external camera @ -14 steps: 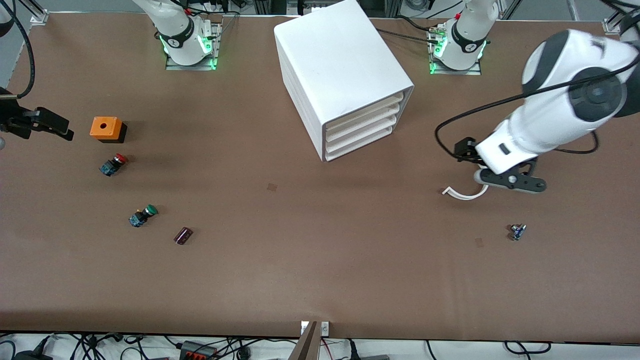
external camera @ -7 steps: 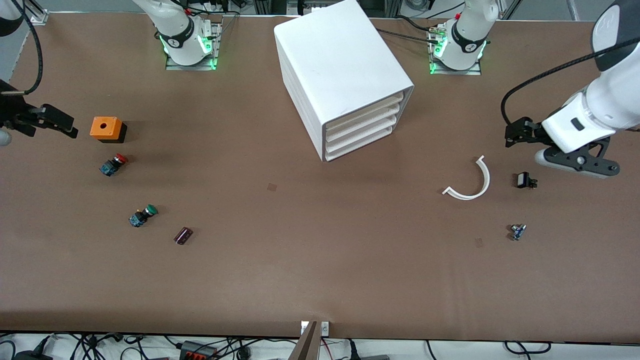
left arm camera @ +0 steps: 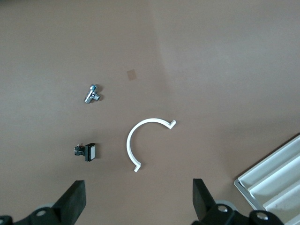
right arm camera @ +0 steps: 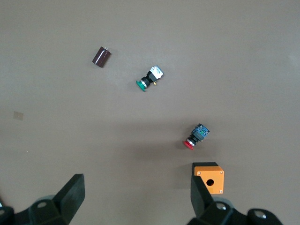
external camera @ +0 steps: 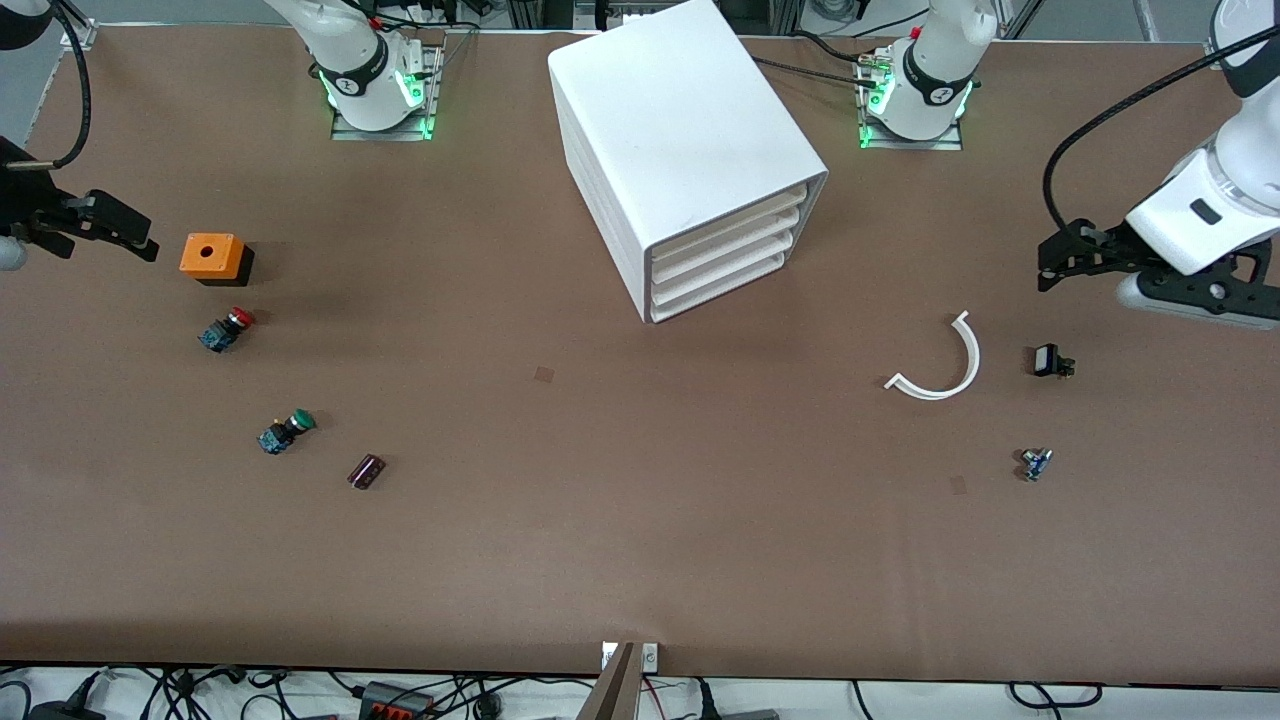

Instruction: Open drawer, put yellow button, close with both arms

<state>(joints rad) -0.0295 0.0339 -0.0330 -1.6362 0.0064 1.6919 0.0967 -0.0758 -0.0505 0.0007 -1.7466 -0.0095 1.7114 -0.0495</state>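
The white cabinet [external camera: 680,140] stands mid-table between the two bases. Its four drawers [external camera: 722,252] are all shut; a corner of them also shows in the left wrist view [left arm camera: 274,180]. No yellow button shows in any view. My left gripper [external camera: 1062,258] hangs open and empty in the air at the left arm's end of the table, its fingers [left arm camera: 75,199] wide apart. My right gripper [external camera: 125,235] hangs open and empty at the right arm's end, beside an orange box [external camera: 212,256]; its fingers [right arm camera: 72,192] are wide apart.
A red-capped button [external camera: 226,329], a green-capped button [external camera: 285,431] and a dark maroon part [external camera: 366,471] lie at the right arm's end. A white curved strip [external camera: 945,365], a small black part [external camera: 1049,361] and a small blue-grey part [external camera: 1035,463] lie at the left arm's end.
My left arm has swung from over the white strip toward its end of the table, uncovering the small black part. My right gripper has drifted slightly toward the bases' side.
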